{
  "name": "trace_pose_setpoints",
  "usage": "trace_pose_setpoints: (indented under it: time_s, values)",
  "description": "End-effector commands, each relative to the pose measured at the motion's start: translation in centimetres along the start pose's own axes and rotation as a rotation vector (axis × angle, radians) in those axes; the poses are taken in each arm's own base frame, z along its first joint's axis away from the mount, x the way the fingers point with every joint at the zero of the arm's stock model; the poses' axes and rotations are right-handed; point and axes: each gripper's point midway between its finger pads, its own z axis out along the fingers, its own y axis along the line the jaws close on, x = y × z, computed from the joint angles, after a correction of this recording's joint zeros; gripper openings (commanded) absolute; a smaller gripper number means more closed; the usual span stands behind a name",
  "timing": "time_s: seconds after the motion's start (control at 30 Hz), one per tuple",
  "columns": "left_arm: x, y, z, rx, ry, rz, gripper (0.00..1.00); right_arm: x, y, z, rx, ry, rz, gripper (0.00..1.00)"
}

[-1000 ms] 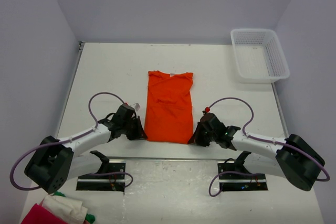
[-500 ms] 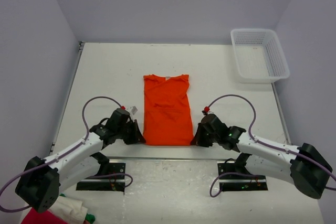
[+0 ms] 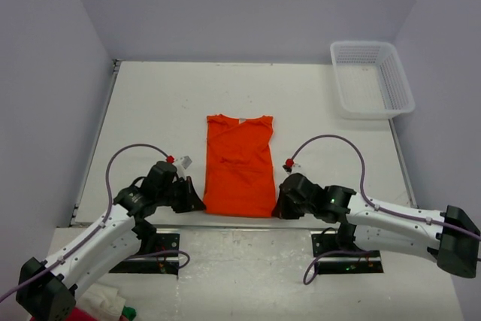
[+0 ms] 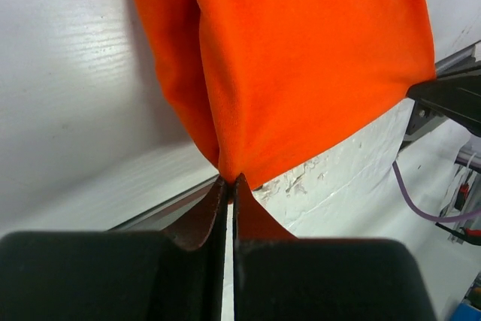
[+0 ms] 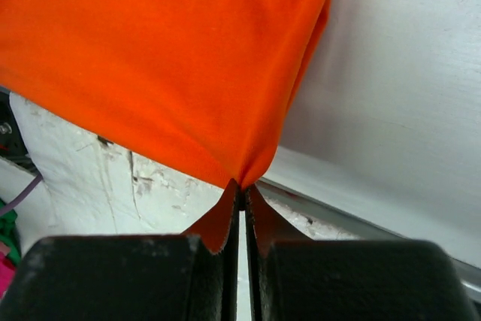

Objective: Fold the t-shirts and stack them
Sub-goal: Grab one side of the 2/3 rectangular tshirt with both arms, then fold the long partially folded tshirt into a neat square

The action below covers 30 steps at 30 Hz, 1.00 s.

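Orange t-shirt [image 3: 239,174] lies lengthwise on the middle of the table [image 3: 150,110], collar toward the far edge, hem at the near edge. The left gripper [image 3: 200,202] is clenched on the hem's left corner. The right gripper [image 3: 276,207] is clenched on its right corner.

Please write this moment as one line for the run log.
left gripper: shut on near-left corner of plain orange cloth t-shirt | right gripper: shut on its near-right corner
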Motion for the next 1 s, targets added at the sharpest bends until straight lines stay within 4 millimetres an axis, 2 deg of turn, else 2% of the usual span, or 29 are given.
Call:
trace_pose_setpoints:
  time_s: [0.0, 0.07, 0.17, 0.33, 0.43, 0.5, 0.57, 0.6, 0.63, 0.67, 0.73, 0.8, 0.83, 0.87, 0.93, 0.97]
  values:
    - [0.0, -0.9, -1.4, 0.004, 0.002, -0.01, 0.0, -1.4, 0.5, -1.5, 0.069, -0.061, -0.001, 0.0]
    - [-1.4, -2.4, -2.5, 0.027, -0.045, 0.025, 0.0, -1.9, 0.8, -1.9, 0.089, -0.081, -0.016, 0.0]
    - [-2.8, -3.5, -3.7, 0.012, -0.08, 0.058, 0.0, -3.0, 1.6, -2.8, 0.095, -0.107, -0.034, 0.0]
    - [-4.2, -4.3, -4.2, -0.004, -0.112, 0.071, 0.0, -4.5, 2.3, -3.8, 0.129, -0.145, -0.06, 0.0]
    - [-7.1, -5.7, -4.7, -0.021, -0.186, 0.112, 0.0, -6.4, 2.5, -3.9, 0.173, -0.186, -0.096, 0.0]
    - [-9.0, -6.5, -4.7, -0.033, -0.232, 0.128, 0.0, -8.3, 3.5, -4.2, 0.175, -0.217, -0.102, 0.0]
    - [-11.0, -7.6, -4.2, -0.046, -0.248, 0.146, 0.0, -10.5, 2.9, -3.6, 0.231, -0.225, -0.13, 0.0]
    - [-12.3, -8.0, -4.1, -0.054, -0.28, 0.153, 0.0, -12.1, 3.9, -3.8, 0.21, -0.253, -0.13, 0.0]
    - [-13.6, -8.8, -3.6, -0.06, -0.287, 0.161, 0.0, -13.7, 3.0, -3.2, 0.244, -0.249, -0.152, 0.0]
    - [-14.6, -9.1, -3.3, -0.07, -0.298, 0.176, 0.0, -15.4, 3.9, -3.5, 0.224, -0.275, -0.153, 0.0]
    - [-17.0, -9.5, -2.2, -0.115, -0.321, 0.19, 0.0, -18.2, 3.1, -3.2, 0.244, -0.282, -0.164, 0.0]
    - [-19.0, -9.4, -1.5, -0.142, -0.333, 0.197, 0.0, -20.8, 3.8, -2.2, 0.234, -0.292, -0.18, 0.0]
    - [-19.9, -9.2, -1.1, -0.166, -0.339, 0.192, 0.0, -21.8, 3.2, -1.9, 0.239, -0.277, -0.181, 0.0]
    - [-21.4, -9.1, -0.4, -0.185, -0.353, 0.187, 0.0, -23.0, 3.5, -1.1, 0.24, -0.266, -0.187, 0.0]
    - [-22.9, -8.7, 0.2, -0.195, -0.365, 0.174, 0.0, -24.8, 3.0, -0.4, 0.248, -0.258, -0.196, 0.0]
    - [-24.3, -8.3, 0.7, -0.214, -0.379, 0.168, 0.0, -26.1, 4.0, -0.4, 0.214, -0.268, -0.204, 0.0]
